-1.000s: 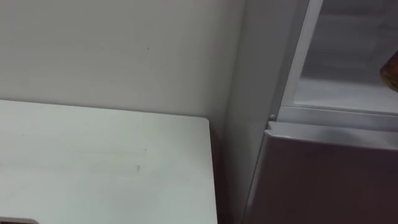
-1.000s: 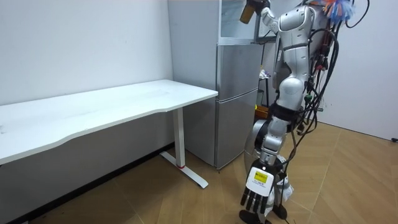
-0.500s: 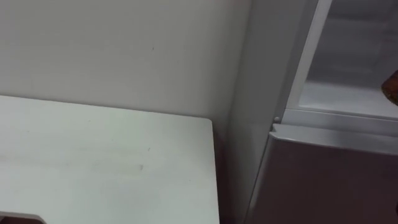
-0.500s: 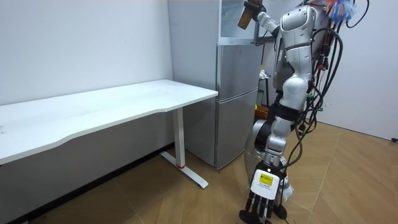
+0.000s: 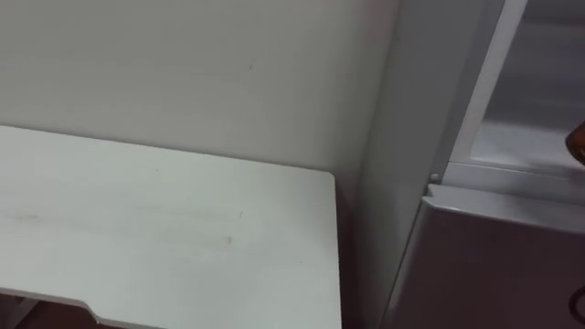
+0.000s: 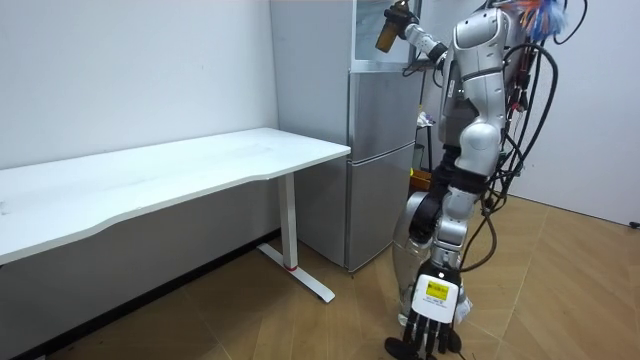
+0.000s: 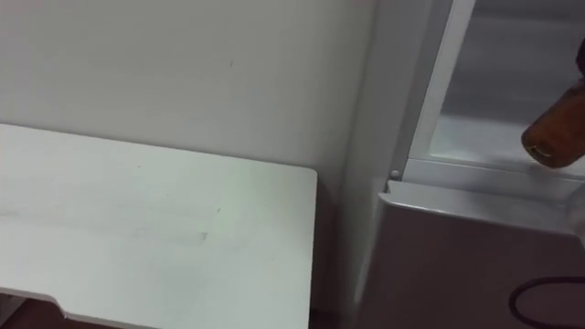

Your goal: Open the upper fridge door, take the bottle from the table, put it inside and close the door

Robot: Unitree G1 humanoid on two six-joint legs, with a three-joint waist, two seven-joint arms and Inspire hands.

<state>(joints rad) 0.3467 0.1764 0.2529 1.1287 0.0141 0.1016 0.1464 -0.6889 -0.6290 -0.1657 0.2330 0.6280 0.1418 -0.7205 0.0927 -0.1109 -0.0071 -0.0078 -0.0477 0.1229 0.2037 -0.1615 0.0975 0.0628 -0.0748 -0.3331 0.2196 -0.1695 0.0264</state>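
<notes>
In the right eye view the brown bottle (image 7: 553,137) enters at the right edge. It is tilted, with its round base aimed down and left over the front lip of the open upper compartment (image 7: 475,128) of the fridge (image 7: 457,265). The white surface (image 7: 137,238) lies at lower left. In the room view the robot stands at the fridge with its right arm raised to the top of the frame. The right robot hand (image 6: 403,15) is wrapped round the bottle's upper part, so the bottle slants down and left from the hand toward the opening. The left robot hand (image 6: 428,325) hangs at the bottom of the frame, fingers straight, well apart from the bottle. In the left eye view a sliver of the bottle shows at the right edge. The next move, I judge, is a base-first push deeper into the compartment.
</notes>
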